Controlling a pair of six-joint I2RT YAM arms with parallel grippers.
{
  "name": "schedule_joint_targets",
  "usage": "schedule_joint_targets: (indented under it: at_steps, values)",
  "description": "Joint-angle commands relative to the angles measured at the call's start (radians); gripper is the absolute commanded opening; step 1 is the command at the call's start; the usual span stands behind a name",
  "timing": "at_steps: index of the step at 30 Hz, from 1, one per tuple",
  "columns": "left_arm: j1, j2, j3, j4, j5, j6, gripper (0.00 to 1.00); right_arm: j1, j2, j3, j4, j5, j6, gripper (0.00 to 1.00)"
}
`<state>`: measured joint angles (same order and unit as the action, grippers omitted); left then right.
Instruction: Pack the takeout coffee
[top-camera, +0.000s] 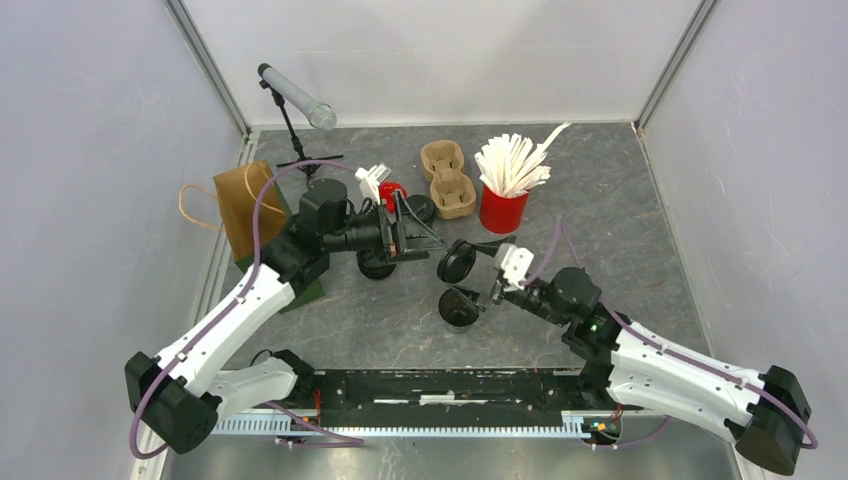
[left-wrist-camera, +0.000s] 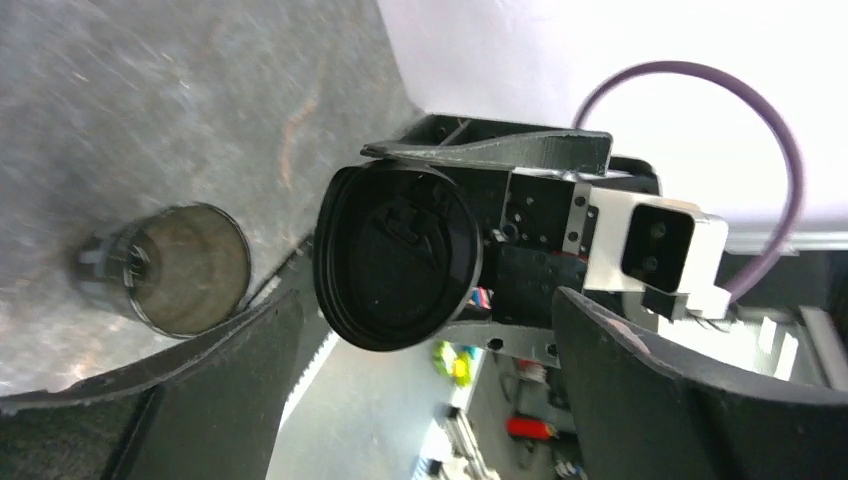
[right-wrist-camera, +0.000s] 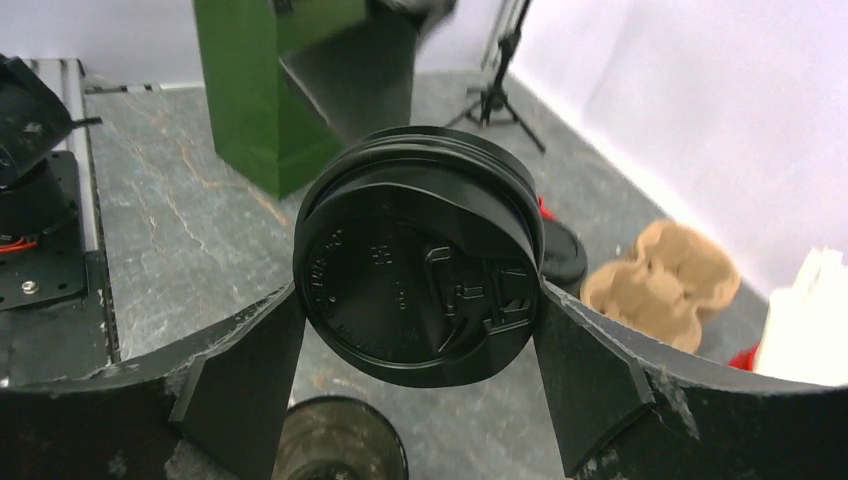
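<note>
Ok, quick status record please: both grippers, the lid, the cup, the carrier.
right gripper: shut on black lid
left gripper: open, empty, facing the lid
cup: on table, uncapped, beside held lid
carrier: empty, far side, next to red cup of stirrers
paper bag: left side of table

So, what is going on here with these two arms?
The right pincer is shut on a black coffee lid, held in the air above the open dark cup on the table. The lid is not yet on the cup. The left pincer is open and empty, pointing toward that lid. The cardboard cup carrier and brown paper bag are untouched.
</note>
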<state>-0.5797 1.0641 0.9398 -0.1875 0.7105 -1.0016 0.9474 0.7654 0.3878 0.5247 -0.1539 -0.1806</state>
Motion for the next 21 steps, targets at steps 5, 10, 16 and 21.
schedule_joint_targets:
  at_steps: [5,10,16,21]
  values:
    - [0.002,-0.023,0.143,-0.293,-0.285,0.352,1.0,0.004,0.099,0.334,-0.788,0.206,0.178,0.89]
    - [0.001,-0.002,0.099,-0.305,-0.284,0.388,0.99,0.004,0.194,0.449,-1.008,0.157,0.24,0.89]
    - [0.0,-0.004,-0.012,-0.217,-0.247,0.343,0.9,0.004,0.24,0.497,-1.073,0.136,0.26,0.91]
    - [-0.017,0.012,-0.067,-0.182,-0.231,0.319,0.84,0.004,0.285,0.502,-1.088,0.092,0.279,0.91]
